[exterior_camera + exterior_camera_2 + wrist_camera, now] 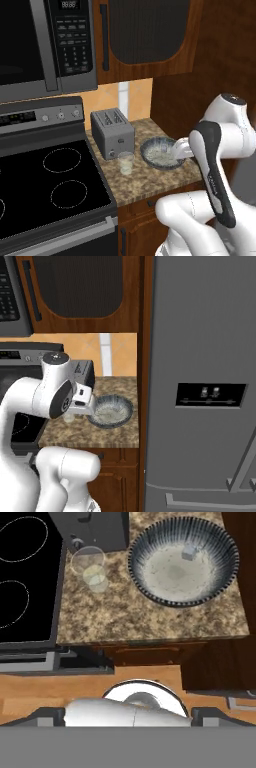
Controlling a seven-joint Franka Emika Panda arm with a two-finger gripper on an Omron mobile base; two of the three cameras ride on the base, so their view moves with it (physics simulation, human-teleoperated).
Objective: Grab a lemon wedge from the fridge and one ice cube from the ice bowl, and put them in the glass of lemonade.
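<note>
Jaws spread wide, holding nothing, gripper (pixel 128 719) hanging high over the counter (pixel 150 619) edge. Below: the ice bowl (pixel 183 561) with one cube (pixel 188 553), the glass (pixel 91 568) just left of it beside the toaster (pixel 112 132). Fridge (pixel 200 356) doors closed.

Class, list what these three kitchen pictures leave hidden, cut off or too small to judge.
- Lemon wedge: behind the closed doors of the fridge, right base view.
- Glass of lemonade: mostly covered by the arm, right base view.
- Ice cube in the ice bowl: too small to judge in the base views.
- Toaster: cut by the top edge, hand view.
</note>
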